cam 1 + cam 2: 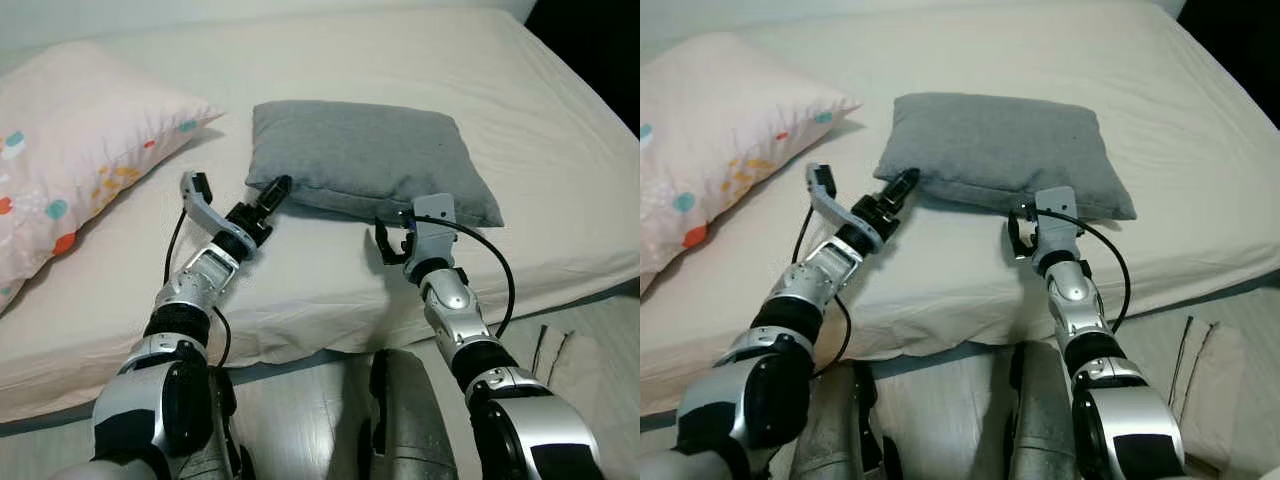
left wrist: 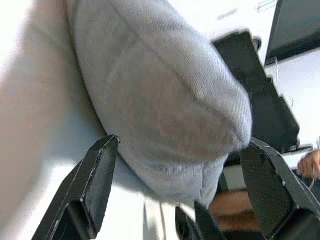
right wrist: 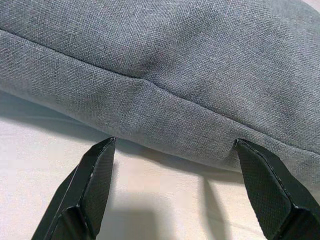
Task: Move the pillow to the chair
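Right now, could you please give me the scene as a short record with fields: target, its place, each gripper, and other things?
target: grey pillow
place: lying flat on the bed, not lifted
left gripper: fingers open, at the pillow's near left corner
right gripper: fingers open, at the pillow's near edge, on the right part
grasp: neither closed on the pillow yet
other: pink patterned pillow on the bed, to the robot's left

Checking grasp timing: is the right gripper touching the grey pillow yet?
Cannot tell. In the right wrist view the open right gripper reaches the grey pillow seam; no plain gap or contact.
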